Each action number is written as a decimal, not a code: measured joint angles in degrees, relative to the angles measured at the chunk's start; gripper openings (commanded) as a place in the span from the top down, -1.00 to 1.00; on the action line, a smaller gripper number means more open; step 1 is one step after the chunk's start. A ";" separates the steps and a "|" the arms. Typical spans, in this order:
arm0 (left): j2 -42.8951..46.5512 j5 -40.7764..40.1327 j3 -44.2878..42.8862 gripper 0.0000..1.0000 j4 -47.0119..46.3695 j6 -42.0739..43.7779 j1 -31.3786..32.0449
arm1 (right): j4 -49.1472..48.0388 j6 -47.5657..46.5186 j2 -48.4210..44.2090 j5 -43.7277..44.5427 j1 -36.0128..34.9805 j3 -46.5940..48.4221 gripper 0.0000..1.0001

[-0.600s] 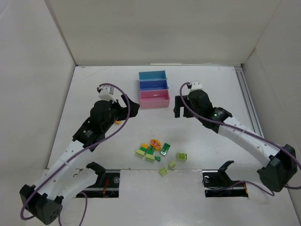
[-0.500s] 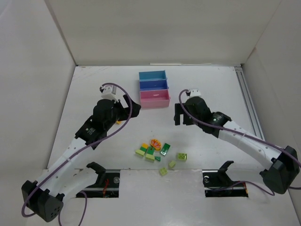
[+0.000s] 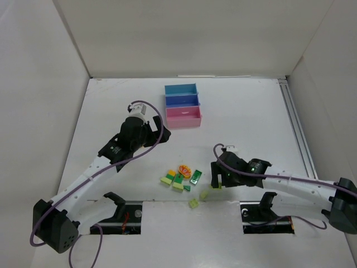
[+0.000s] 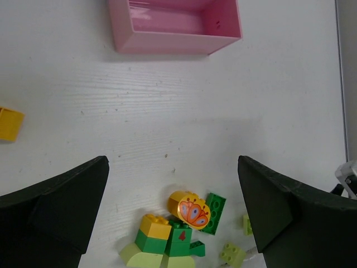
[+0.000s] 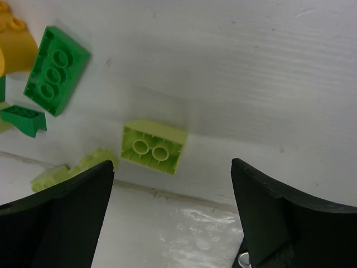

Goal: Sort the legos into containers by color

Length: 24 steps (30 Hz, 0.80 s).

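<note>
The legos lie in a cluster (image 3: 181,178) near the table's front edge: a yellow butterfly brick (image 4: 193,210), a dark green plate (image 4: 212,213) and a yellow-on-green stack (image 4: 152,234). One yellow brick (image 4: 10,123) lies apart to the left. The teal (image 3: 181,89), blue (image 3: 182,100) and pink (image 3: 183,118) trays stand in a row at the back. My left gripper (image 3: 159,134) is open and empty, between the pink tray (image 4: 175,25) and the cluster. My right gripper (image 3: 216,180) is open and empty, low over an upturned light green brick (image 5: 153,148).
Two more light green bricks (image 3: 204,195) (image 3: 193,204) lie by the table's front edge, close to my right gripper. The dark green plate (image 5: 56,70) and a small dark green piece (image 5: 22,120) lie left of the upturned brick. White walls enclose the table.
My right arm has swung from beside the pink tray down to the front edge, over the light green bricks. My left gripper has shifted slightly right.
</note>
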<state>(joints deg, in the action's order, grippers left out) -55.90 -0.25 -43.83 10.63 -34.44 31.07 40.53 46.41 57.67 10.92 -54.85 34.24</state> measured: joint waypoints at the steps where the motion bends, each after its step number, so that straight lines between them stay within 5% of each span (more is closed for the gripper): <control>1: -0.11 0.02 0.00 -1.00 -0.04 -0.07 0.00 | -0.15 0.61 0.55 -0.20 -0.94 0.00 -0.83; 6: -0.17 0.09 0.24 -1.00 -0.07 -0.57 0.00 | -1.14 2.75 5.90 -0.42 -2.64 0.09 -0.83; 14: 0.35 0.07 0.83 -1.00 0.15 -1.20 0.00 | -3.23 5.31 11.37 -0.17 -3.65 0.11 -0.52; 18: 0.52 0.07 0.85 -1.00 0.22 -1.29 0.00 | -5.14 5.92 12.13 0.00 -4.11 0.13 -0.15; 24: 0.55 0.07 0.85 -1.00 0.35 -1.46 0.00 | -6.84 6.10 12.20 0.04 -4.15 0.13 0.15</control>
<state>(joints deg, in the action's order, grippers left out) -55.35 -0.19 -42.98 10.98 -35.90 31.07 33.69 52.51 69.87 10.96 -59.00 34.37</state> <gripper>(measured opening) 1.000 0.546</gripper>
